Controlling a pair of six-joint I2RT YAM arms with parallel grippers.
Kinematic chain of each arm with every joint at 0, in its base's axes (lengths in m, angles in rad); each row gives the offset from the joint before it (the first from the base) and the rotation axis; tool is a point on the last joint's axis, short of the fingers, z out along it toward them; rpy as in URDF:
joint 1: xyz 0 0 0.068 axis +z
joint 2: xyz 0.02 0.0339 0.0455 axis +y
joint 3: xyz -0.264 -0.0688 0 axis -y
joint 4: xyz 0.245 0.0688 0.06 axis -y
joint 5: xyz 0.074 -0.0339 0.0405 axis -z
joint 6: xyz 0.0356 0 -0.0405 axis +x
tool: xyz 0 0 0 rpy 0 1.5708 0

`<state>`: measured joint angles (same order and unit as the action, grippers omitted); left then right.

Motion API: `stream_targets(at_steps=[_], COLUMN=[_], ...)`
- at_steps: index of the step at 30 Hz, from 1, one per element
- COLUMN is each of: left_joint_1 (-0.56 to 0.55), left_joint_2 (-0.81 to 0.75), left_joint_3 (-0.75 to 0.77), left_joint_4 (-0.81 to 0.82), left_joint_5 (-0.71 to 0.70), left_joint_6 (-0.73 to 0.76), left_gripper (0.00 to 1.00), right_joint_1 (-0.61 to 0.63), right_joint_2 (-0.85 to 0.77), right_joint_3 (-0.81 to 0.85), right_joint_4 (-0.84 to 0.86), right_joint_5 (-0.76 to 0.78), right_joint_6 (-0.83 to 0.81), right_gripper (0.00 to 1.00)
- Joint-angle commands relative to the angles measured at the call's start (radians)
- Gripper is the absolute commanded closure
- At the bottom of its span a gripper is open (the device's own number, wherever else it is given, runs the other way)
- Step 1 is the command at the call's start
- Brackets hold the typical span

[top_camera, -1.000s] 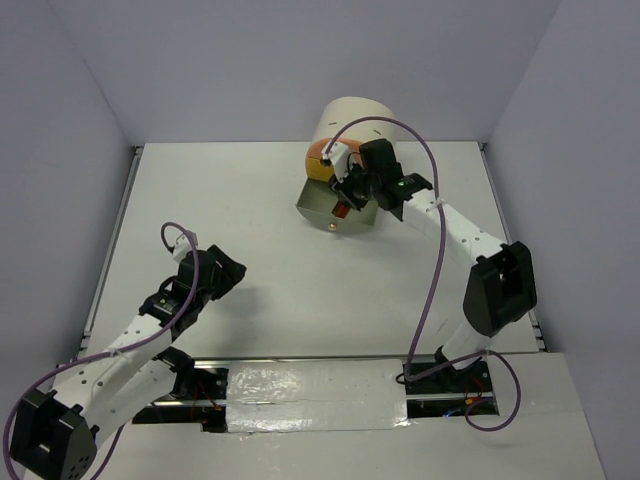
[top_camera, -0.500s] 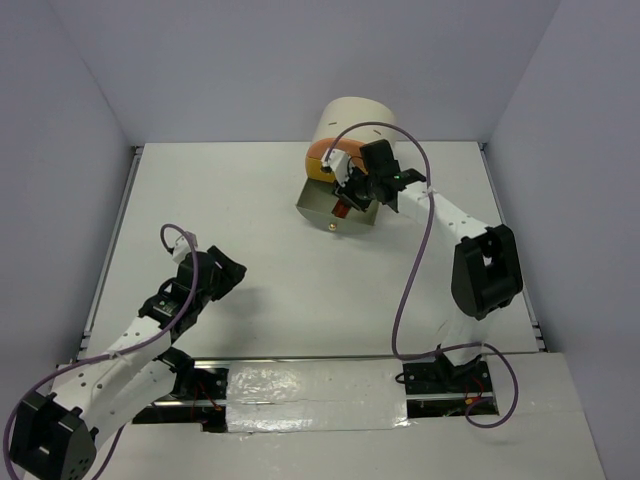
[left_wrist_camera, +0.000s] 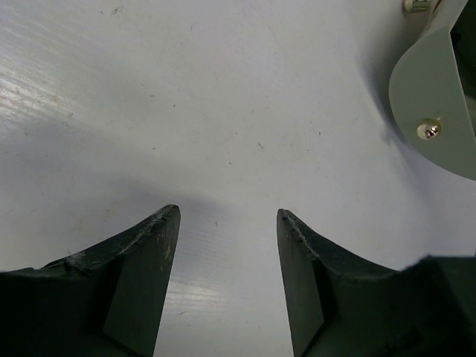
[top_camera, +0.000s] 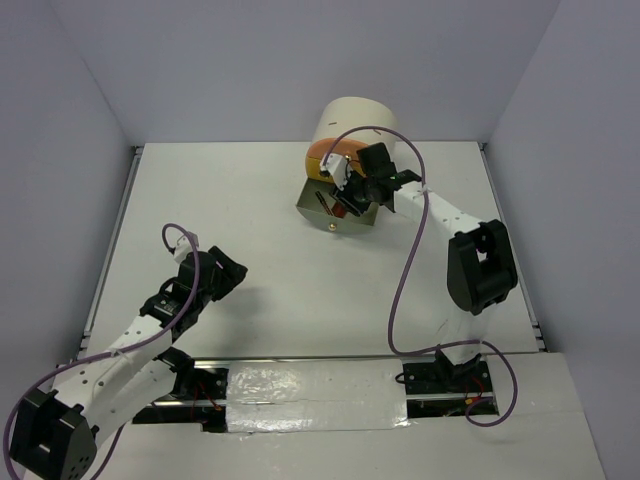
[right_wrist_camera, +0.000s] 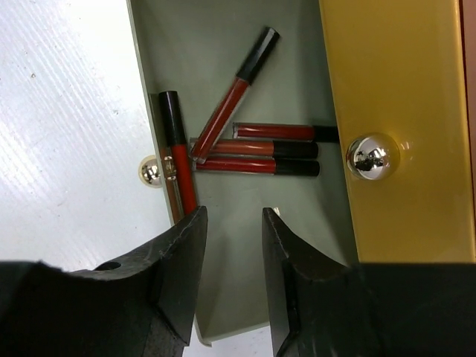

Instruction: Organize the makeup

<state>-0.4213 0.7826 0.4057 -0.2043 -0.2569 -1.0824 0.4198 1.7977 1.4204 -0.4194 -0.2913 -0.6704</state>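
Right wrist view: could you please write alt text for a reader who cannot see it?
Several dark-red tubes with black caps lie crossed in an open grey-green drawer, beyond the right pincer, which is open with nothing in it. A yellow drawer front with a shiny round knob is on the right, white table on the left.

Bright, even light; soft shadows

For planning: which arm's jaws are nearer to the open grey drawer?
Right. Jaws of the right arm hang over the drawer; those of the left arm sit far off, near-left.
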Motion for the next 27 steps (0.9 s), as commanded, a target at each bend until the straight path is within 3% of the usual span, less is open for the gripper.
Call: stream_targets(at_steps=[1, 7, 11, 15, 19, 27], left_joint_1=[0.004, 0.004, 0.004, 0.004, 0.004, 0.004], left_joint_2=[-0.002, 0.006, 0.012, 0.010, -0.003, -0.020], left_joint_3=[-0.002, -0.002, -0.001, 0.001, -0.008, -0.010], left_joint_4=[0.040, 0.048, 0.055, 0.057, 0.066, 0.049], left_joint_5=[0.004, 0.004, 0.002, -0.001, -0.005, -0.016], left_joint_6=[-0.021, -0.017, -0.013, -0.004, -0.001, -0.004], left_gripper=[0.33, 0.33, 0.33, 0.33, 0.33, 0.34], right_joint_1=[-0.001, 0.002, 0.001, 0.005, 0.040, 0.100], right_joint_2=[0.005, -0.056, -0.121, -0.153, -0.166, -0.140], right_joint_3=[0.041, 0.057, 0.057, 0.071, 0.043, -0.061], right_joint_4=[0.013, -0.019, -0.047, -0.134, -0.206, -0.107], right_joint_5=[-0.008, -0.086, -0.236, -0.486, -0.582, -0.381], right_joint_6=[-0.001, -0.017, -0.044, -0.119, -0.214, -0.163], right_gripper=[0.56, 0.48, 0.37, 0.35, 0.45, 0.71])
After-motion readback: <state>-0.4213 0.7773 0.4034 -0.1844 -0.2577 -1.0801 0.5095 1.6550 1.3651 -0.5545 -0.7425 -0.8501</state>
